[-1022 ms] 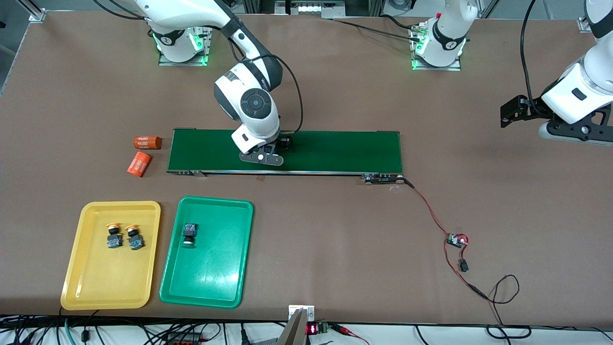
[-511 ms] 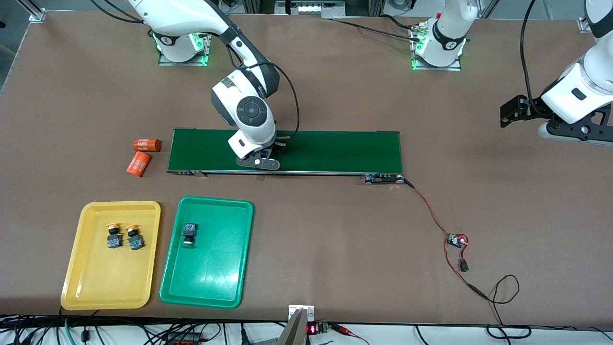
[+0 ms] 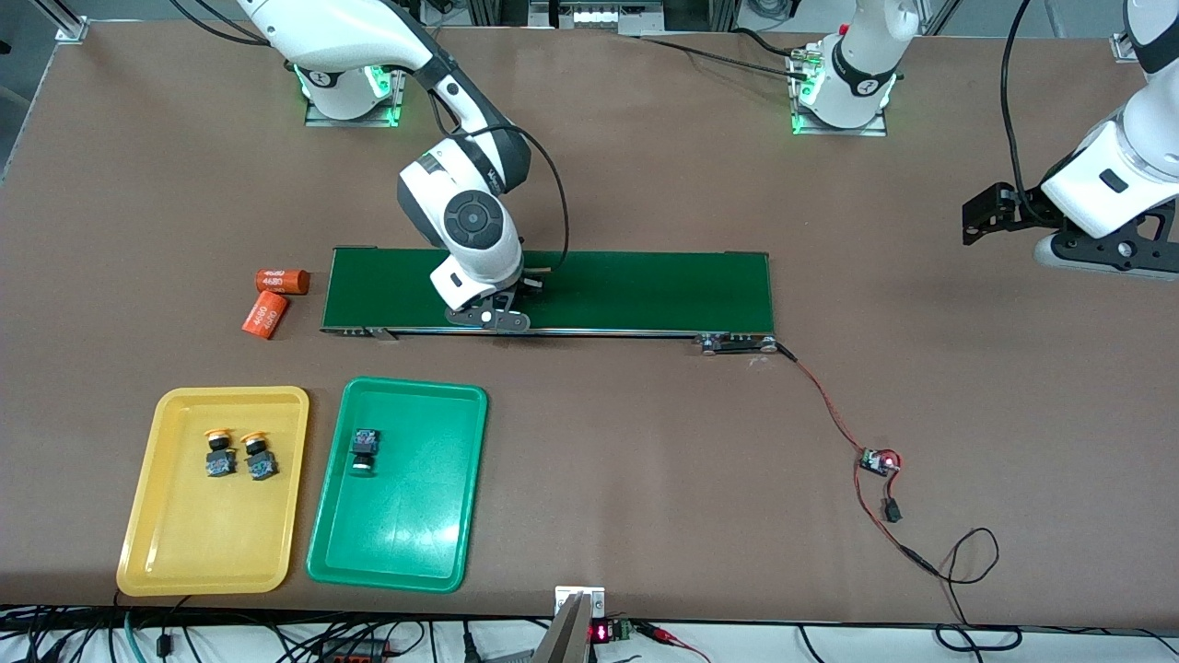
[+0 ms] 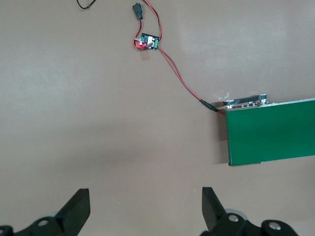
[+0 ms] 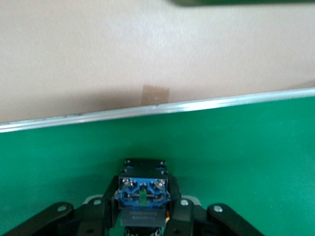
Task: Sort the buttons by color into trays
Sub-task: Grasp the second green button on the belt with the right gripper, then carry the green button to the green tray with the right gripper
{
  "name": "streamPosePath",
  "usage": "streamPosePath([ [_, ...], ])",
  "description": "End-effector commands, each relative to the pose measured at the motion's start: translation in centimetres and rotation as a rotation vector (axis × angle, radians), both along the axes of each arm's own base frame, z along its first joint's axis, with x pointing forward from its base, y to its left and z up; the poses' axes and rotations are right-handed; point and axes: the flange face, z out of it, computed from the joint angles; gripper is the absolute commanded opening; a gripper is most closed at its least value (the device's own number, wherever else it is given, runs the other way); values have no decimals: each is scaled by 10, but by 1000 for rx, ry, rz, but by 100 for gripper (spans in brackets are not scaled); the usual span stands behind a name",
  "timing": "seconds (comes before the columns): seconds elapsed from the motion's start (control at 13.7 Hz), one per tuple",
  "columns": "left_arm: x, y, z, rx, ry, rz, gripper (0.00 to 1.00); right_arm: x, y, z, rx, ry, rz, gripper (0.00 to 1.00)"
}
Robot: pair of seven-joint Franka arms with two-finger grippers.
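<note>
Lighting bright, even, from overhead. Soft, short shadows under the right arm's wrist on the conveyor belt (image 3: 553, 290). Broad pale sheen across the brown table (image 3: 645, 184); white glare patches on the green tray (image 3: 405, 543). Front view sharp. Right wrist view slightly soft, tabletop washed out; left wrist view clear, mild vignetting.

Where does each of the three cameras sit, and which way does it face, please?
Front view: high across the table, facing both bases; shows both arms, the conveyor belt and trays.
Left wrist view: on the waiting left arm, looking down at the table and the belt's end; open left end effector shows.
Right wrist view: over the belt; right end effector grips a button.
Shared: the belt.
</note>
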Motion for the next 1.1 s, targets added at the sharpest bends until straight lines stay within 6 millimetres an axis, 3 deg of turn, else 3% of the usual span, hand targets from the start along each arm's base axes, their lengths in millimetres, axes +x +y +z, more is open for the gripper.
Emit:
streamPosePath([
  [0.0, 3, 0, 5, -2, 11, -6, 100, 37, -33, 51, -4, -28, 53, 12],
  [0.15, 3, -1, 6, -2, 10, -8, 100, 73, -57, 84, 0, -73, 75, 12],
  [0.22, 3, -1, 6, -2, 10, -8, 100, 86, -72, 91, -1, -89, 87, 12],
  [0.58, 3, -1, 6, -2, 10, -8, 100, 159, -125, 101, 11, -206, 150, 12],
  [0.73, 2, -1, 6, -2, 10, -11, 100, 187, -142, 78, 3, -263, 165, 12],
  [0.88, 2, -2, 6, -2, 10, -12, 100, 209, -151, 40, -6, -326, 160, 12],
  [1.02, 2, -2, 6, -2, 10, -15, 100, 216, -152, -3, -3, -366, 168, 12],
])
